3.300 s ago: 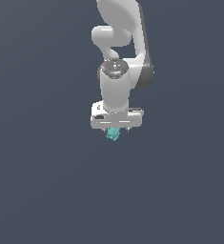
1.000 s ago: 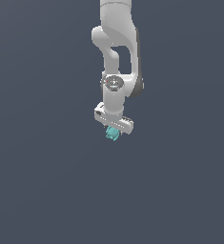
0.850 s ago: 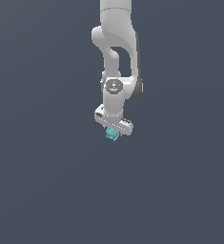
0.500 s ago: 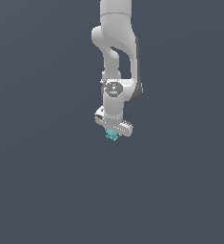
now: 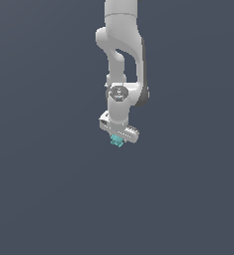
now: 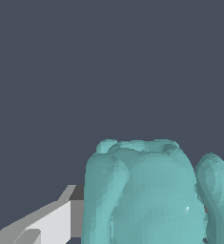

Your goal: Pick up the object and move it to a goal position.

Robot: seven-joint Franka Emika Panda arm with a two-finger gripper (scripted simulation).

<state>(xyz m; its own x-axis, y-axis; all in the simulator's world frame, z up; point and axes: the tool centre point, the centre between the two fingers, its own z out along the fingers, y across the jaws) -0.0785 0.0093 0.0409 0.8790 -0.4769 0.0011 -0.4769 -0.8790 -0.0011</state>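
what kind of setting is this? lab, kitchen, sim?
Most likely a bare simulator scene: flat, featureless grey backdrop, a smooth rendered white arm, and the gripper on a faceted teal object. No furniture or room visible.

Flat, even simulator light, dim grey backdrop, sharp, no cast shadows.

Plain dark grey-blue backdrop (image 5: 44, 189) only.

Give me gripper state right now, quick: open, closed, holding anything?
Gripper: closed on the teal object; in the wrist view the object sits right against a finger.
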